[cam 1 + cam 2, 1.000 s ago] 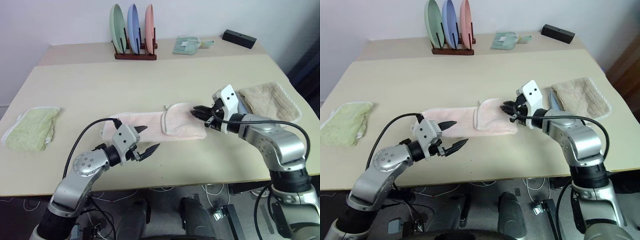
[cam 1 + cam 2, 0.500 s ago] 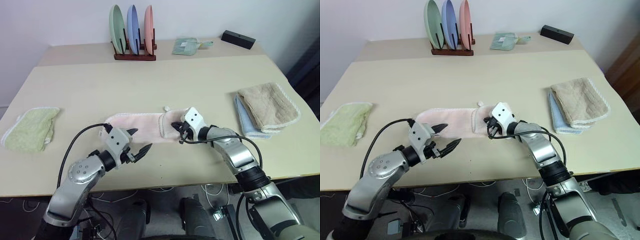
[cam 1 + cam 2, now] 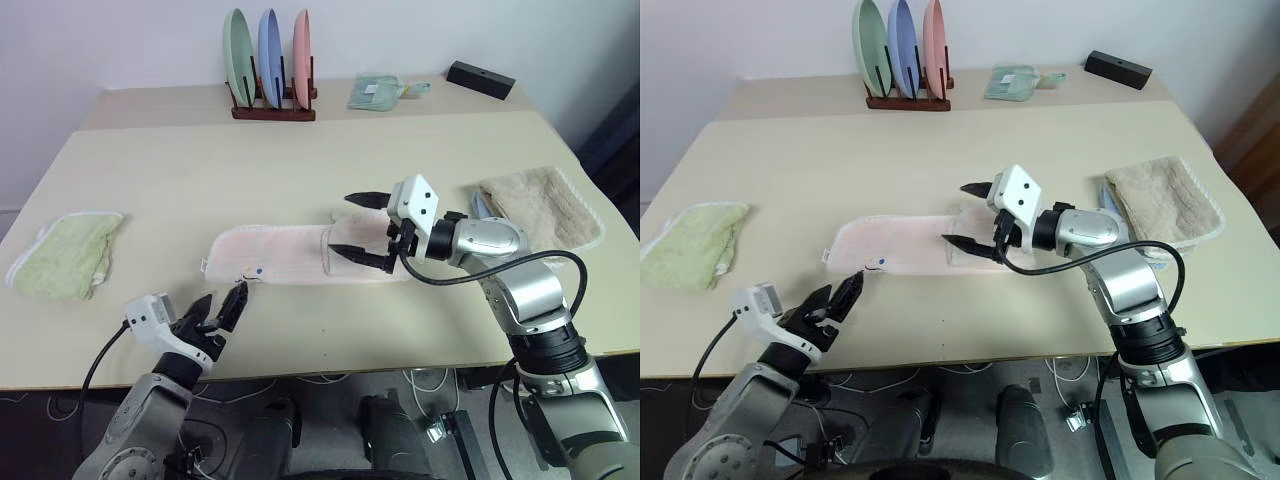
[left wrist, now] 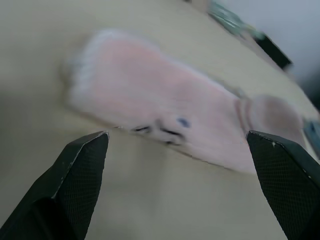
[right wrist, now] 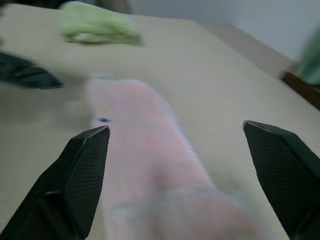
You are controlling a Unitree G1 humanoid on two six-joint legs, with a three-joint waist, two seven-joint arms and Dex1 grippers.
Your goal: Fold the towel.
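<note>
1. Pale beige table stretches wide across the scene, with a plain white wall behind it.
2. Lying flat near the middle of the table is the towel, long and pale pink with white edging. Its right end is folded over onto itself, and a small dark mark sits close to its near edge.
3. The right gripper hangs just above the folded right end of the towel, pointing toward the robot's left. Its two black fingers are spread wide apart with nothing between them.
4. The left gripper is low by the near table edge, just short of the towel's left near corner. Its fingers are also spread and hold nothing.
5. At the far left edge of the table lies a folded light green towel, well apart from the pink one.
6. On the right side lies a folded beige towel stacked on a pale blue cloth, behind the right arm.
7. At the back of the table stands a dark wooden rack holding three upright plates: green, blue and pink.
8. Further right at the back are a small green packet and a black box.
9. Bare tabletop lies between both grippers and the towel; nothing blocks them.
</note>
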